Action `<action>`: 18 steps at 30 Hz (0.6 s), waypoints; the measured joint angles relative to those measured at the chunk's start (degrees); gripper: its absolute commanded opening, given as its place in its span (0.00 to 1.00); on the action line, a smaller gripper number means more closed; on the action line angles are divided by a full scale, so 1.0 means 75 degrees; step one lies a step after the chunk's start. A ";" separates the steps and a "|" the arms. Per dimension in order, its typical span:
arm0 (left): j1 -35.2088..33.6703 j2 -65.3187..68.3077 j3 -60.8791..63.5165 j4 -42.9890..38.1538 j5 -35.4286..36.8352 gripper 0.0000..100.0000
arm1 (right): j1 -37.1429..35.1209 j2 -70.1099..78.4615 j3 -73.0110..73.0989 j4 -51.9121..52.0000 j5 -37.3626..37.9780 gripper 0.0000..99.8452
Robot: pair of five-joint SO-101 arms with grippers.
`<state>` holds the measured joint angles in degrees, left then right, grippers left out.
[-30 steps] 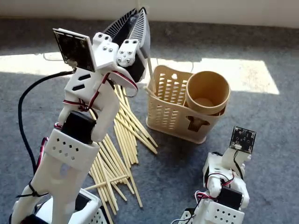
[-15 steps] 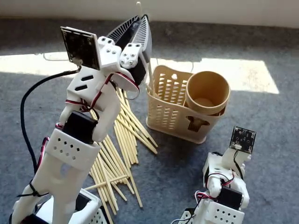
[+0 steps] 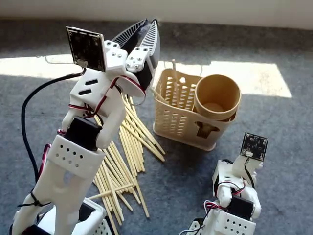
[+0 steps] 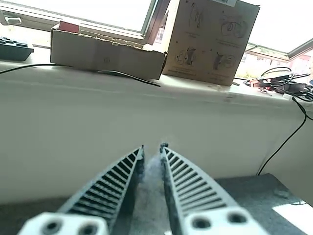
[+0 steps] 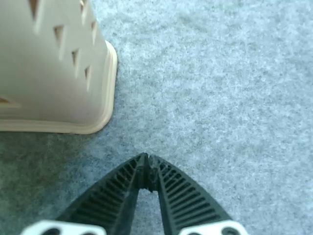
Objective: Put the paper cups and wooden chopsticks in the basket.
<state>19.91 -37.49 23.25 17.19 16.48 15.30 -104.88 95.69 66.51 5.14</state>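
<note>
**Pale wooden chopsticks [image 3: 124, 147] mostly outside the basket: hazards of the next pick**

Heaped loose and criss-crossed on the grey carpet [image 3: 186, 171], just beside the cream slotted plastic basket [image 3: 168, 117] and partly under the left arm. Two chopsticks already inside, one leaning over the left rim, one standing nearly upright and poking above the rim. Tan paper cup [image 3: 215, 105] seated mouth-up in the basket's other end.

Left gripper [image 3: 150, 24] raised high beyond the basket's far left corner, jaws parted by a narrow gap, holding nothing. Right gripper [image 5: 147, 169] low over the carpet near the basket's base corner, jaws pressed together, also holding nothing.

Likely troubles, judged from this layout:

- Descending from that height close to the rim: easy to clip the basket or a chopstick inside, tipping a light basket or levering the stick back out.
- Reaching into so tangled a heap: likely to pinch two or three sticks at once, or none, and to flick neighbours farther off.
- Closing too low: risks dragging the tips on carpet pile and rolling a thin round stick out of the jaws.
- Releasing a stick at a slant: may leave it bridging the rim or bouncing off the paper cup.
- Moving the right gripper sideways: could shove the basket out of place.
</note>
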 measured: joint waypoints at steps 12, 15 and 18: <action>-0.0012 0.0000 0.0000 0.0703 -0.0598 0.04 | 0.0000 0.0000 0.0000 -0.0023 0.0000 0.02; -0.0199 -0.0176 0.0152 0.0750 -0.0938 0.00 | 0.0000 0.0000 0.0000 -0.0023 0.0000 0.02; -0.0504 -0.0774 0.0621 0.0750 -0.0985 0.01 | 0.0000 0.0000 0.0000 -0.0023 0.0000 0.02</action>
<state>16.13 -43.30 27.91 22.81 9.10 15.30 -104.88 95.69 66.33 5.14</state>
